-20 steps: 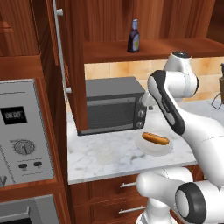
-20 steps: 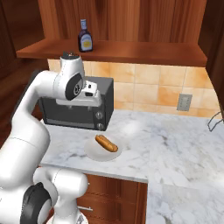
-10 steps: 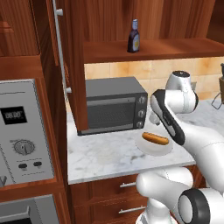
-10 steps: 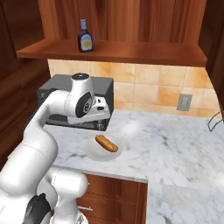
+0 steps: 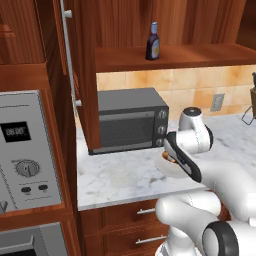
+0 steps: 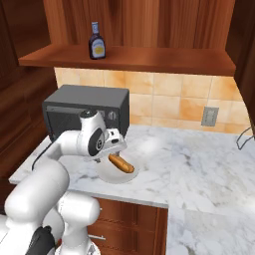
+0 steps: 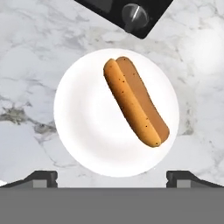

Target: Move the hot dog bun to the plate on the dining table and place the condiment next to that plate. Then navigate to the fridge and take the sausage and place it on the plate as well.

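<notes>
The hot dog bun (image 7: 135,107), orange-brown with a slit along its top, lies diagonally on a small plain white dish (image 7: 87,127) on the marble counter. My gripper (image 7: 113,177) hangs straight above that dish, open, with nothing between its fingers and the bun just ahead of the tips. From the right base view the hand (image 6: 115,148) sits close over the bun (image 6: 121,163) and dish (image 6: 114,175). The condiment (image 5: 152,48) (image 6: 96,41), a dark bottle with a pale cap, stands on the wooden shelf above. The plate, dining table, fridge and sausage are out of view.
A dark toaster oven stands right behind the dish, its knob (image 7: 134,13) near the dish rim. An open wooden cabinet door (image 5: 80,75) hangs at the left, a wall oven (image 5: 25,150) beside it. Bare marble counter (image 6: 199,169) stretches to the right.
The arm has folded down and lowered the hand toward the dish with the bun. The jaws have stayed open; the bun and the bottle have not moved.
</notes>
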Available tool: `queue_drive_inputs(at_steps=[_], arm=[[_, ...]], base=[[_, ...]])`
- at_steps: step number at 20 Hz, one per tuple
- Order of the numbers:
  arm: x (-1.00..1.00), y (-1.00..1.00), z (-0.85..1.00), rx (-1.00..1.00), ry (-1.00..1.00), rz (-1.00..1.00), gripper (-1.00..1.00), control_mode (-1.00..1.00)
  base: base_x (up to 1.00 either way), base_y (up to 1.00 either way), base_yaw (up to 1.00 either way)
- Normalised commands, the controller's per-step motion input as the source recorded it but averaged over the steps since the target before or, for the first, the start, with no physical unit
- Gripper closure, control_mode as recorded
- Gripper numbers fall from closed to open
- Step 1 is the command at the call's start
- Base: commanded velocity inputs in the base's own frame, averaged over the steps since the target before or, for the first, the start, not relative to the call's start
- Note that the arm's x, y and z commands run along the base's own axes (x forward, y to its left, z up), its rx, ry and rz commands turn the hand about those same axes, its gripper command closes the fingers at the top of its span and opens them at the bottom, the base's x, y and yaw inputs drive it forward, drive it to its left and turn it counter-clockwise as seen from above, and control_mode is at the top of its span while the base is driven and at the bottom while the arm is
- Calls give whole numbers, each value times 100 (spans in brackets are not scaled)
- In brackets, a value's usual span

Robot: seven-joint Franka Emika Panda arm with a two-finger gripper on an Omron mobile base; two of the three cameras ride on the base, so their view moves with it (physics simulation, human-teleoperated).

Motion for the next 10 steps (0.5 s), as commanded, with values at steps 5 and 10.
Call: queue_drive_inputs(at_steps=[5,10], arm=[[24,-26,-61,0,0,0,-100,-100],[27,-21,-46,0,0,1,-100,-100]], base=[[0,0,0],[0,0,0]])
